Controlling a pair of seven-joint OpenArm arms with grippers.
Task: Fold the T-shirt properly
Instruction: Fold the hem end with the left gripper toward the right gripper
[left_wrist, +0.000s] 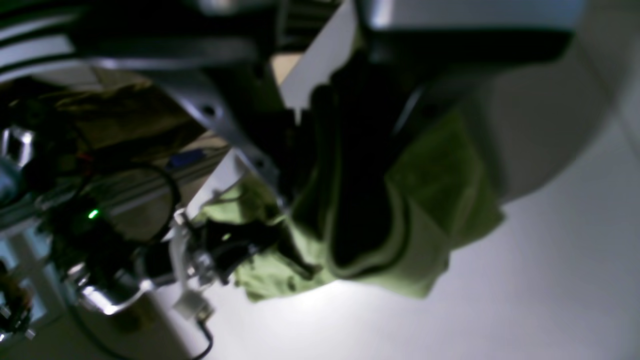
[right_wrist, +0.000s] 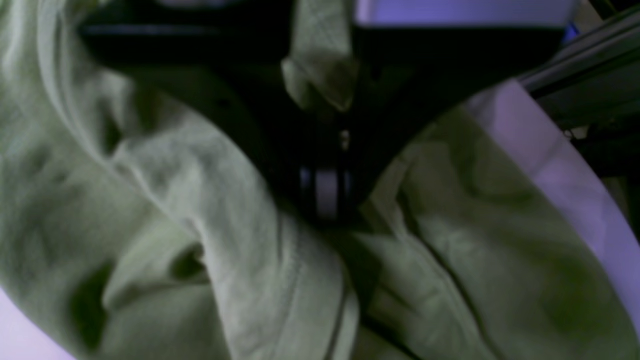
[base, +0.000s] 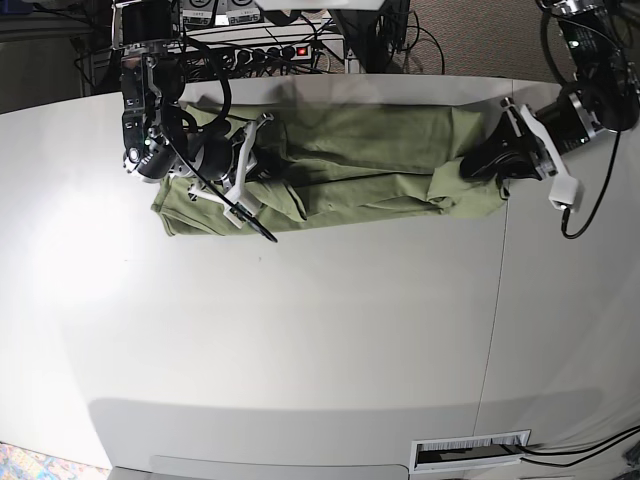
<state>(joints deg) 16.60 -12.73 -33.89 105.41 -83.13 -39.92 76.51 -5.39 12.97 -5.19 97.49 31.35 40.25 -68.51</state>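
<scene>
The sage-green T-shirt (base: 370, 150) lies stretched sideways along the far part of the white table (base: 320, 330), creased and partly doubled over. My right gripper (base: 262, 172) sits on its left part, and in the right wrist view the right gripper (right_wrist: 324, 165) is shut with a tuft of T-shirt (right_wrist: 200, 210) pinched between the dark fingers. My left gripper (base: 480, 165) is at the shirt's right end. In the left wrist view the left gripper (left_wrist: 345, 165) is closed into bunched T-shirt (left_wrist: 440, 180) well above the tabletop.
Behind the table's far edge are a power strip (base: 270, 50) and tangled cables. A seam (base: 497, 300) runs across the tabletop on the right. A white slotted panel (base: 470, 452) lies at the near edge. A cable (base: 590, 210) hangs from the left arm.
</scene>
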